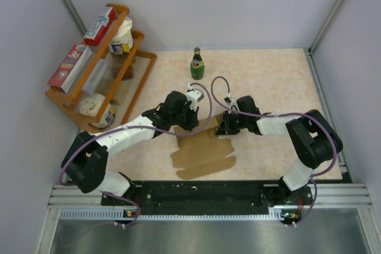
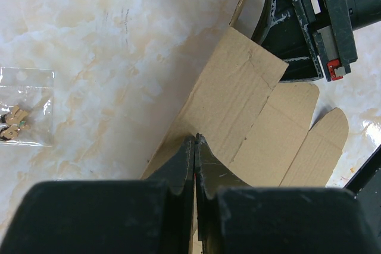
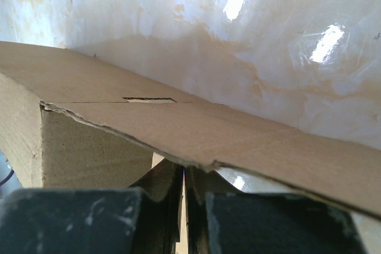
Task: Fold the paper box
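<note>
The paper box [image 1: 202, 153] is a brown die-cut cardboard sheet lying mostly flat in front of the arms, with its far panels lifted. My left gripper [image 1: 191, 124] is at its far left corner. In the left wrist view that gripper [image 2: 196, 139] is shut, its tips at a raised cardboard [image 2: 250, 105] panel. My right gripper [image 1: 224, 129] is at the far right corner, beside a raised flap. In the right wrist view the gripper [image 3: 184, 168] is shut, and a raised cardboard panel [image 3: 208, 129] crosses over its tips and hides them.
A green bottle [image 1: 197, 64] stands behind the box. At the far left, a wooden rack [image 1: 140, 57] holds printed boxes and tubs. A small clear bag [image 2: 24, 117] lies on the table left of the cardboard. Walls close in both sides.
</note>
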{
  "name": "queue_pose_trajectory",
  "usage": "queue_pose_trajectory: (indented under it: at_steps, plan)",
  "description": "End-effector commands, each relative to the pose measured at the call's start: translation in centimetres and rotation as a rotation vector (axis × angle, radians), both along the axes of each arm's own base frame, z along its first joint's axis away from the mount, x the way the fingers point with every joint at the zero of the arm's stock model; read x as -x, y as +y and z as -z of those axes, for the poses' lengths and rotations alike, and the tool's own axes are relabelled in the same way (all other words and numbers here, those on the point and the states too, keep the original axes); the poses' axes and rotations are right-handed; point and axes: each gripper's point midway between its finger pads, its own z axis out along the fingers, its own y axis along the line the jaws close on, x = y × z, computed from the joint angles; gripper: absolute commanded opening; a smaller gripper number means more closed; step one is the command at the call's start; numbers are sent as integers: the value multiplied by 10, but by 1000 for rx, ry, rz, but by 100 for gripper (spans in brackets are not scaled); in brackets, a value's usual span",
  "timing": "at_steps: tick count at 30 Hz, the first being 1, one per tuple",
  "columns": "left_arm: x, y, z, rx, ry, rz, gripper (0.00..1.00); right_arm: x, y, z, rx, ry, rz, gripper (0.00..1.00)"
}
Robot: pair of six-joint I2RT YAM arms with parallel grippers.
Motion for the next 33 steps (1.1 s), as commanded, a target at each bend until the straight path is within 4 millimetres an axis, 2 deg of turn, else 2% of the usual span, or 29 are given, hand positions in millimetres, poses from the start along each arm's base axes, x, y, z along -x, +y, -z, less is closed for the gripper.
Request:
queue_pose_trajectory:
  at_steps: [1, 5, 9, 12, 15, 21, 26, 33]
  plan:
    - [9, 4, 13, -22, 37, 2, 0, -5, -5, 9, 41, -8, -2, 0]
    - [10, 5, 13, -21, 38, 1, 0, -5, -8, 10, 57, -9, -1, 0]
    - [10, 4, 12, -19, 36, 2, 0, -10, -16, -3, 88, -55, 37, 0]
    - [9, 5, 11, -21, 34, 0, 0, -20, -25, -23, 121, -132, 84, 0]
    - [9, 5, 10, -22, 30, 1, 0, -22, -38, -35, 176, -161, 122, 0]
    - [9, 4, 10, -21, 31, 0, 0, -29, -44, -70, 174, -256, 152, 0]
    - [9, 4, 9, -18, 33, 0, 0, -30, -37, -80, 142, -270, 121, 0]
    - [10, 4, 10, -18, 35, 0, 0, -21, -11, -88, 21, -249, 3, 0]
